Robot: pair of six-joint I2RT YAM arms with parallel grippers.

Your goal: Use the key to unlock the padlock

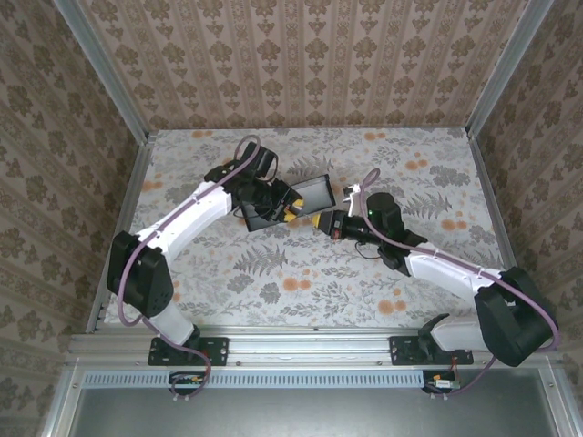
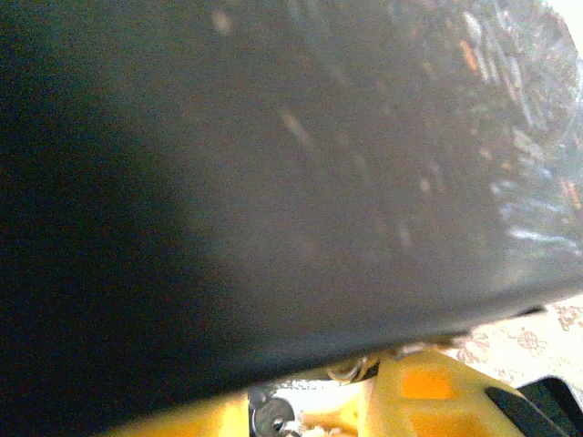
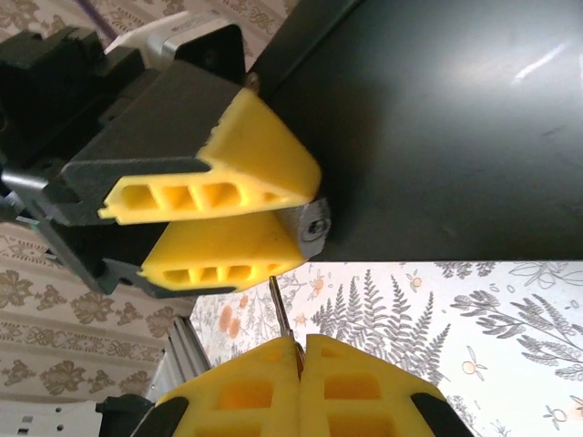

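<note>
Both pickups look done, and the unlocking itself is yet to come. The left gripper (image 3: 296, 214) is closed tight on the padlock (image 3: 311, 227), a small grey metal lump peeping out between its yellow fingertips. It is held off the table (image 1: 410, 273) over the middle, a little toward the far edge, just beside the near rim of the dark box (image 1: 305, 193). The right gripper (image 3: 299, 344) has its fingers pressed together on the key (image 3: 278, 305), whose thin blade sticks out toward the padlock. The blade's tip sits near the left gripper's lower finger and is not inside the lock. Where the keyhole lies and whether it faces the blade cannot be told, and the shackle is hidden, so I cannot say if it is open. By my reckoning, lining up the blade, pushing it in and turning it are all left to do. By count there is one padlock, one key, one box and two grippers, which meet nose to nose in the overhead view.
</note>
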